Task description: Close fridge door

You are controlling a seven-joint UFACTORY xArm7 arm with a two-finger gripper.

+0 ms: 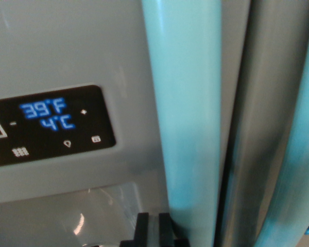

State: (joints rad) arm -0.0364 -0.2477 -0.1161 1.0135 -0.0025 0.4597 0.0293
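Across the wrist view's left half spreads the grey front of the fridge door (67,46), filling the frame from the top edge downward. Set into it is a black control panel (51,126) with rounded corners, tilted slightly in the picture. Blue digits on the panel read 39°F (43,108) and, just below, 4°C (56,123). Small white icons sit along the panel's lower part, too small to read clearly.

Just beside the panel, toward the wrist view's right, a thick light-blue handle (188,113) runs almost upright from the top edge to the bottom of the picture. Beyond it a dark narrow seam (232,154) runs between this door and a second grey door (262,118). The two door faces look close to level at the seam, though the blur leaves it unclear whether the gap is fully shut. A second light-blue handle (304,144) slants along the far right edge.

Below the panel a paler, recessed area (87,213) shows soft glare spots.

At the bottom edge, the black tips of the hand (153,230) rise into view, just beside the base of the first handle. Two dark prongs stand with a thin slit between them; so little shows that whether the hand is apart or together cannot be told, and contact with the handle cannot be judged.
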